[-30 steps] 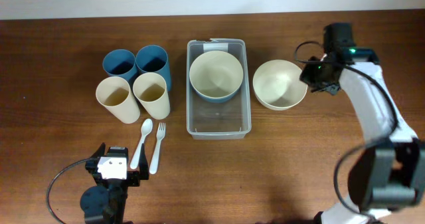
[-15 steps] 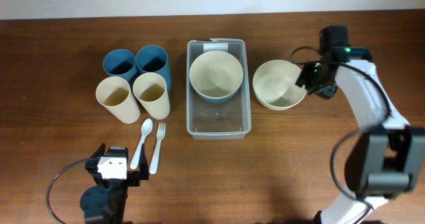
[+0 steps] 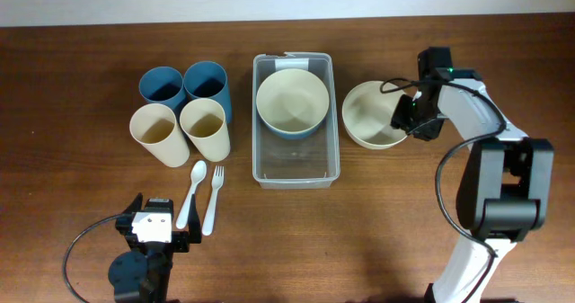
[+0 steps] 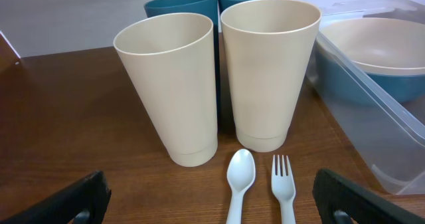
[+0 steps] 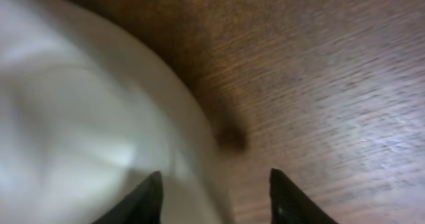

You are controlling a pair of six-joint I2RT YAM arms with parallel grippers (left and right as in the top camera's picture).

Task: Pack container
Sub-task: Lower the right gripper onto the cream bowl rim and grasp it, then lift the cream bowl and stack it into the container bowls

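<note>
right pincer (image 5: 216, 201) spread astride the right rim of the cream bowl (image 3: 364, 114); container (image 3: 296, 162) just beside it.

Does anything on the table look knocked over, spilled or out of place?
Nothing stands out: cups upright, spoon and fork side by side, a blue bowl in the container, the cream bowl upright beside it.

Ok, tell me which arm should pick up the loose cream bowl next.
Right. The right claw, open, straddles the rim of the cream bowl beside the container; the left claw sits far off by the spoon and fork.
</note>
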